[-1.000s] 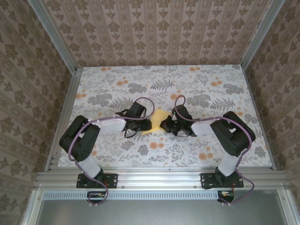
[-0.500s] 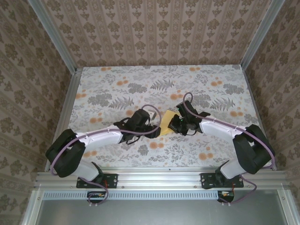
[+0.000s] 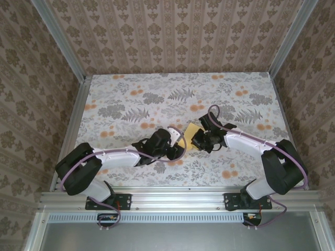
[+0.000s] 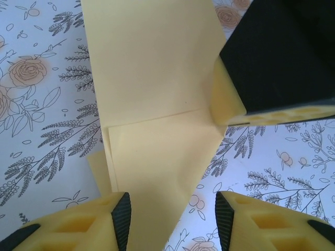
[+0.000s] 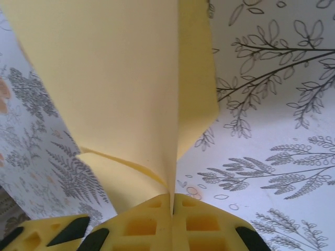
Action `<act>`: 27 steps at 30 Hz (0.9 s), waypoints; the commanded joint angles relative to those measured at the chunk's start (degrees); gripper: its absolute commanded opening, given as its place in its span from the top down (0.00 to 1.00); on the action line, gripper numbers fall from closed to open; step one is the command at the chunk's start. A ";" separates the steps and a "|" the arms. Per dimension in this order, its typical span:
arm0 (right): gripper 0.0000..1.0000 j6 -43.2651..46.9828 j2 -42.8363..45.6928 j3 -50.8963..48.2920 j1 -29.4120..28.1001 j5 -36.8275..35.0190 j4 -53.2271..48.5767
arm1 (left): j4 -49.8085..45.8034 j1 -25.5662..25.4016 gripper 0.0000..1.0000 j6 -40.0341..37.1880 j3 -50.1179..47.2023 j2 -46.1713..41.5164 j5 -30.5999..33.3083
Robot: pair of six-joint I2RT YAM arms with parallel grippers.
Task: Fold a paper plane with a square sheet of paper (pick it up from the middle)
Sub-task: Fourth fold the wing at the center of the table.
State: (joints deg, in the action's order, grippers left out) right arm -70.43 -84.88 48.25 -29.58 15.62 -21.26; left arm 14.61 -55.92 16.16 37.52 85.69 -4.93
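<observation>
The square sheet of paper (image 3: 190, 135) is pale yellow and partly folded, with layered flaps, and is held up off the floral table near its middle. My right gripper (image 5: 171, 201) is shut on one folded edge of the paper (image 5: 120, 78), which rises away from its fingers. In the top view the right gripper (image 3: 200, 141) sits at the paper's right side. My left gripper (image 4: 172, 222) is open, with a tapering corner of the paper (image 4: 152, 104) lying between its fingertips (image 4: 118, 217). The left gripper (image 3: 175, 149) is just below and left of the sheet.
The floral-printed table top (image 3: 131, 99) is walled by patterned panels on three sides, with aluminium rails (image 3: 172, 197) along the near edge. The right gripper's yellow finger (image 4: 227, 102) shows in the left wrist view, pressed against the paper's right edge.
The left arm has stretched out to the right and its gripper has come nearer, under the paper's left corner. The right gripper kept its grip and shifted slightly right with the paper.
</observation>
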 commanded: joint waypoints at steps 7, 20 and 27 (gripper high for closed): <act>1.00 -1.51 -6.23 5.60 0.36 3.10 0.16 | 6.80 -0.59 0.55 -7.03 -2.24 1.01 -0.06; 1.00 -2.86 -7.01 6.50 1.46 4.73 -0.15 | 10.31 -0.69 0.57 -9.94 -3.13 5.75 4.00; 1.00 -3.56 -7.55 6.62 1.61 6.35 0.49 | 10.95 -1.00 0.62 -11.45 -2.26 8.80 3.96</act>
State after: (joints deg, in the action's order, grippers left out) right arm -72.20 -91.64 53.47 -28.23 19.99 -20.34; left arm 24.10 -56.29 6.83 35.00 92.95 -1.85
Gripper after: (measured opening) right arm 0.045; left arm 0.388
